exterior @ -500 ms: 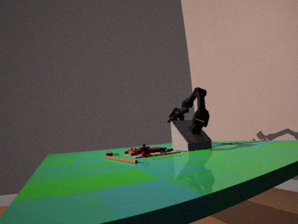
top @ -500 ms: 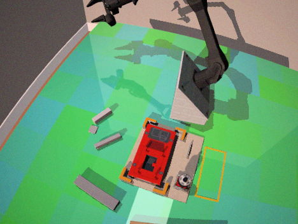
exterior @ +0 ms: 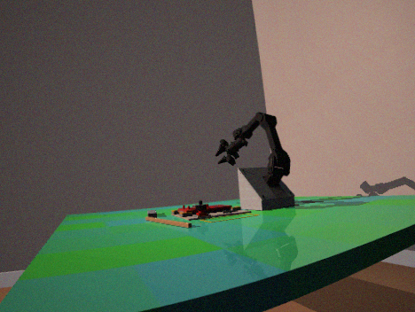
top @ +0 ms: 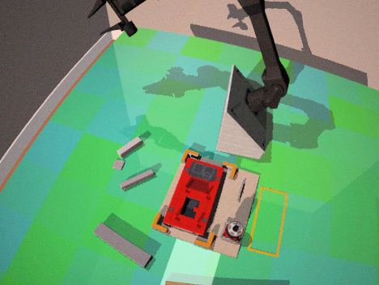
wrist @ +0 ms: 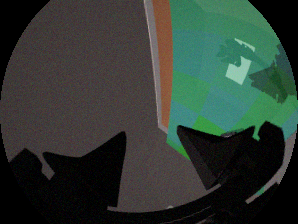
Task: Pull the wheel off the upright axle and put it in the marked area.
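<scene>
The wheel, a grey ring with a dark centre, sits on a small red block at the near right corner of the beige board. In the exterior view it is too small and dark to make out clearly. The marked area is an orange outlined rectangle on the table, just right of the board, with nothing inside. My gripper is open and empty. It hangs high in the air, far from the wheel, near the table's back left edge in the top view. The wrist view does not show the wheel clearly.
The beige board carries a red plate between orange corner brackets and a thin dark upright piece. Grey blocks lie left of it. The arm's wedge-shaped base stands behind. A wooden bar lies in front.
</scene>
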Tool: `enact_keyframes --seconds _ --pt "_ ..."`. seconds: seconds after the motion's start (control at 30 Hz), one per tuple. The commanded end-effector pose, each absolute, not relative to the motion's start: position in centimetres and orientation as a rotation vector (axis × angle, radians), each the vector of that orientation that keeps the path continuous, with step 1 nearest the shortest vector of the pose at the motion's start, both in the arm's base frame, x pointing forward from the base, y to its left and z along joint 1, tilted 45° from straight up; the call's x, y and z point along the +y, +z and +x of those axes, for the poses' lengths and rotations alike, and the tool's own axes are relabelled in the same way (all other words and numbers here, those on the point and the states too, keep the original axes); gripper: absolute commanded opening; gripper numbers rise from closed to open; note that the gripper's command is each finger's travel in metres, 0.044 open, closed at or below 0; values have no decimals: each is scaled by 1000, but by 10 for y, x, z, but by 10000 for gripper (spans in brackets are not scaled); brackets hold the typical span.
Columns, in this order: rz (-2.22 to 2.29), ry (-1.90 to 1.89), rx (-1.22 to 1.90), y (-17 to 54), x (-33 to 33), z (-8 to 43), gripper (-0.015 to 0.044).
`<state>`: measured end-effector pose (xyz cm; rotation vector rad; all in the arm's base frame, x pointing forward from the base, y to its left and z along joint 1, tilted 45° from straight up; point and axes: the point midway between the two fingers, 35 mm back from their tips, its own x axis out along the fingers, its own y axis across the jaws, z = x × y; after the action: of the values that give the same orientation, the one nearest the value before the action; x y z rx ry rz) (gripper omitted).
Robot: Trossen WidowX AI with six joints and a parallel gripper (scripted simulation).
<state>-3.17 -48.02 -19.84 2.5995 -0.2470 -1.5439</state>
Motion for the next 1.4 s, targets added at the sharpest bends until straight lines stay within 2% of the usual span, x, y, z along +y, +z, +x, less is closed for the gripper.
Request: enact_keyframes --seconds 0.0,0.37,0.77,1.07,1.37 --pt "2520 -1470 -27 -183 -476 19 300" --pt "2233 -1195 510 -145 -439 149 300" --pt "1816 -765 991 -96 -351 274 300" --pt "1480 -403 1244 -59 -260 341 300" --pt "1126 -4 1418 -21 -154 379 300"
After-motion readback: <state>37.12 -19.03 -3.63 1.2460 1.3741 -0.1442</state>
